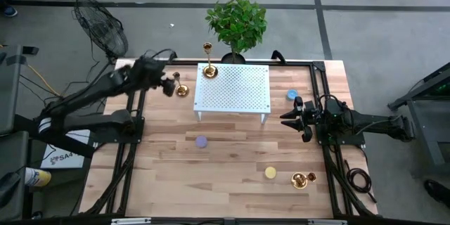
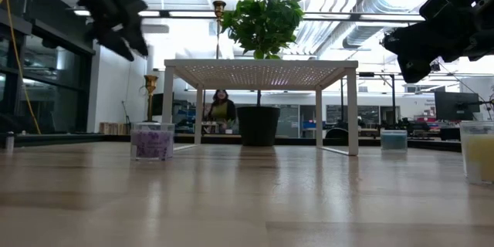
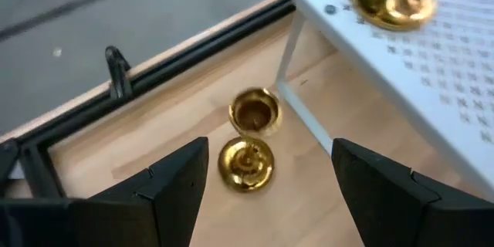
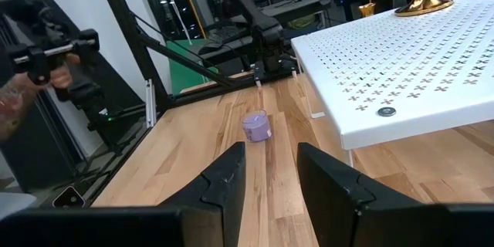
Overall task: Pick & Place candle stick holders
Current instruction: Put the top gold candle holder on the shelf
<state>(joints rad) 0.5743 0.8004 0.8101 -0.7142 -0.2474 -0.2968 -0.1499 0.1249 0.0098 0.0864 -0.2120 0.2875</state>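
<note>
The left pincer hovers wide open and empty above a candle stick holder standing on the bench. Polished brass looks stiff, slippery and top-heavy, so the thin stem seems the best hold. The right pincer waits half-open, holding nothing.

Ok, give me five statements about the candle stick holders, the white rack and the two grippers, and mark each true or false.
1. A candle stick holder stands on the white rack. True.
2. The left gripper is shut on a holder. False: its fingers are open above the holder on the table, apart from it.
3. A holder sits near the yellow candle. True.
4. The purple candle is on the rack. False: it sits on the table in front of it.
5. The right gripper carries a holder. False: nothing is between its fingers.
</note>
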